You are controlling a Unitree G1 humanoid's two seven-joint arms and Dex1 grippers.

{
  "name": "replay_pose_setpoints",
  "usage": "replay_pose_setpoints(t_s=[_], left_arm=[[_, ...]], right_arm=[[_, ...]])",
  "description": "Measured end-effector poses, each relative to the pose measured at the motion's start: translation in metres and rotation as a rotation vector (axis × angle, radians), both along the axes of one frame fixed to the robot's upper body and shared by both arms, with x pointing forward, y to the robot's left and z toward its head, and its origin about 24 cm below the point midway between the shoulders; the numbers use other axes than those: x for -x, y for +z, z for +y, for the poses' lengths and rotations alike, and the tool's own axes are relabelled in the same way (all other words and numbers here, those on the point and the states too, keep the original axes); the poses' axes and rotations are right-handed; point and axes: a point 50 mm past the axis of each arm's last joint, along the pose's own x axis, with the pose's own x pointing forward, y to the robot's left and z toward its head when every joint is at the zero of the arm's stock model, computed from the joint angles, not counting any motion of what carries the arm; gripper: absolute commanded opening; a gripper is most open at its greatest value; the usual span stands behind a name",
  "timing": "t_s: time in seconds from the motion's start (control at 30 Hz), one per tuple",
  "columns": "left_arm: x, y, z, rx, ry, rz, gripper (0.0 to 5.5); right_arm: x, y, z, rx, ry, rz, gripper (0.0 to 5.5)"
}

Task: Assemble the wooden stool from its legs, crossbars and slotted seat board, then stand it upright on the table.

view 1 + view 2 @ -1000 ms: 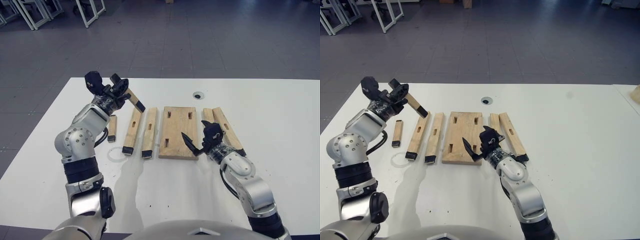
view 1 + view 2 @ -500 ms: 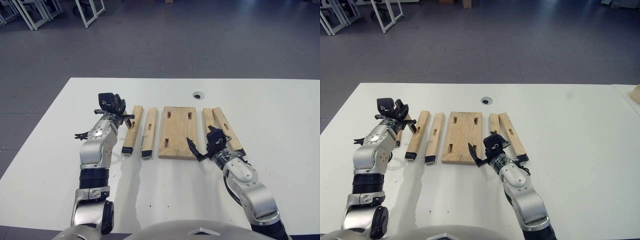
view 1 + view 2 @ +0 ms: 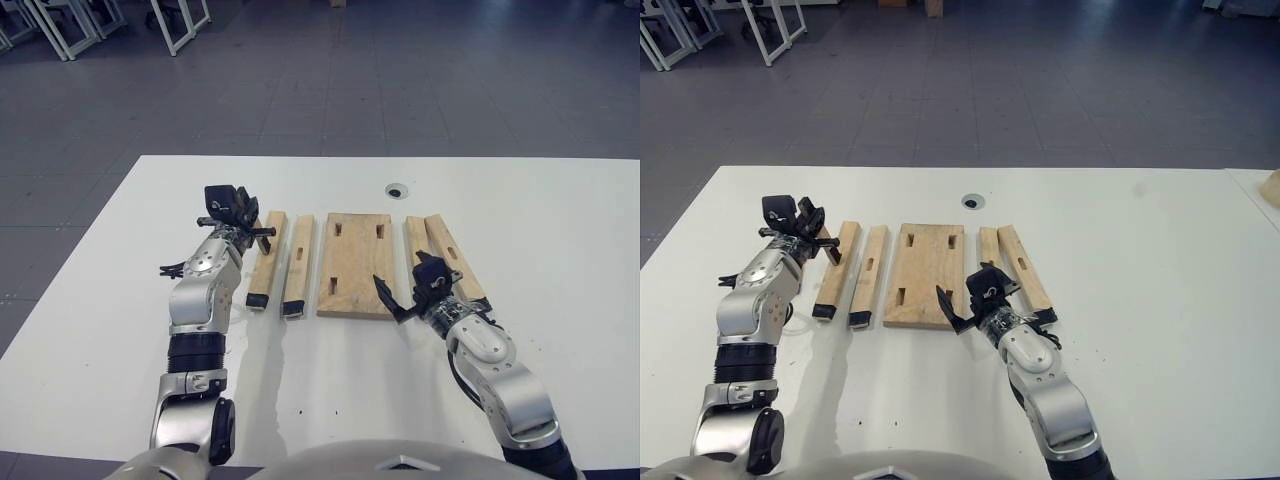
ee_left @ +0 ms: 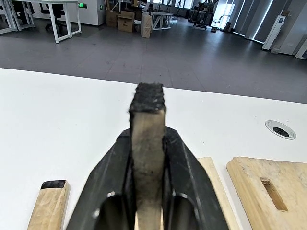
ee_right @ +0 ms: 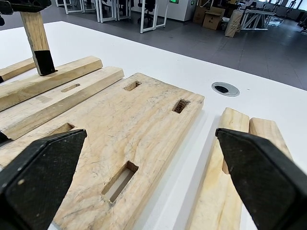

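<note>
Where the job stands: nothing is joined yet; the parts lie flat in a row on the table (image 3: 560,230), so assembly looks barely begun.
Spare crossbar (image 4: 48,211): flat on the table beside the left arm, probably waiting its turn.
Left gripper (image 3: 240,215): at 10 o'clock from the board, clamped on the crossbar.
Crossbar (image 4: 147,143): held tilted, black tip downward.
Left legs (image 3: 262,262): two side by side at 9 o'clock, slots up. The outer one meets the crossbar's tip near its far end; whether the tip sits in a slot cannot be told.
Seat board (image 3: 355,262): centre of the dial, flat, four slots up.
Right gripper (image 3: 405,285): at 5 o'clock, fingers spread wide, holding nothing, likely ready to steady parts.
Right legs (image 3: 452,255): a pair at 3 o'clock, lying together.
</note>
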Motion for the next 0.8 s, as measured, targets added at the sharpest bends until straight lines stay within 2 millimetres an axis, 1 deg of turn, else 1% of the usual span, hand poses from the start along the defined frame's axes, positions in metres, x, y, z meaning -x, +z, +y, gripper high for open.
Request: replay_pose_setpoints(t_s=[0.17, 0.23, 0.3, 0.43, 0.53, 0.67, 0.8], left_arm=[[-0.001, -0.004, 0.001, -0.006, -0.006, -0.014, 0.43], [0.001, -0.012, 0.003, -0.025, -0.002, -0.003, 0.43], [0.004, -0.015, 0.003, -0.041, -0.005, -0.018, 0.43], [0.021, -0.028, -0.002, -0.056, -0.005, -0.039, 0.43], [0.033, -0.031, -0.006, -0.037, -0.001, -0.058, 0.43], [0.038, -0.033, -0.008, -0.026, 0.007, -0.069, 0.43], [0.051, -0.037, -0.01, -0.005, 0.03, -0.109, 0.43]], right_arm=[[0.0, 0.0, 0.0, 0.0, 0.0, 0.001, 4.96], [0.0, 0.0, 0.001, 0.0, 0.001, 0.001, 4.96], [0.0, 0.0, 0.001, 0.0, 0.002, 0.001, 4.96], [0.0, 0.0, 0.001, 0.0, 0.001, 0.002, 4.96], [0.0, -0.001, 0.001, 0.002, 0.0, 0.004, 4.96], [0.0, -0.001, 0.001, 0.003, 0.0, 0.006, 4.96], [0.0, -0.001, 0.0, 0.004, 0.0, 0.006, 4.96]])
